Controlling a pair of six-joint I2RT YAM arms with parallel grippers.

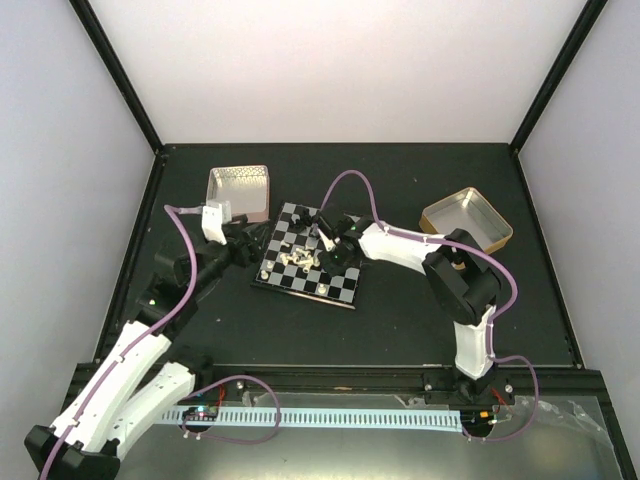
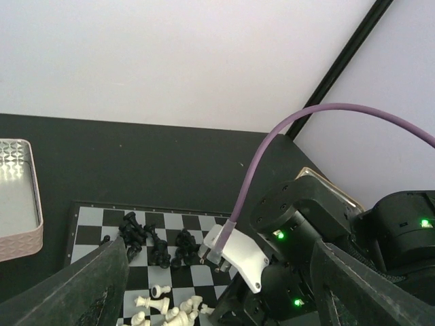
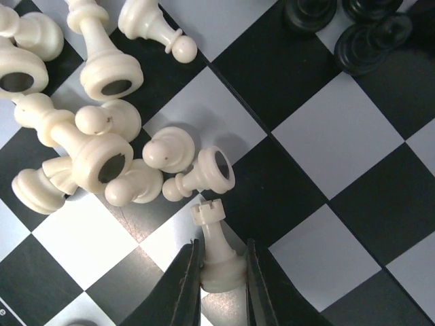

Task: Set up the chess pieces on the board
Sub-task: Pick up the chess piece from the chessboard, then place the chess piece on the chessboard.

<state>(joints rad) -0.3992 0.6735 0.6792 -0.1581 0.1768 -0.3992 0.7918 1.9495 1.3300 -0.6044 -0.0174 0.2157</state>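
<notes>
Right wrist view shows my right jaws clamped on the base of a white rook [image 3: 219, 255], low over the board [image 3: 340, 136] and just beside the heap of toppled white pieces [image 3: 102, 149]. I judge I have gripped it to draw it clear of the heap and stand it on its home square. Farther off, the black pieces [image 3: 367, 34] sit bunched and unsorted, and my left jaws stand wide apart and empty beside the board's left edge, probably parked out of the way.

A matte black table [image 1: 420, 330] fills the middle of the frame. A white back wall [image 1: 340, 60] spans the top. 2 black corner struts [image 1: 115, 70] separate it from pale lilac side walls [image 1: 50, 200] at left and right. The light is even and soft.
</notes>
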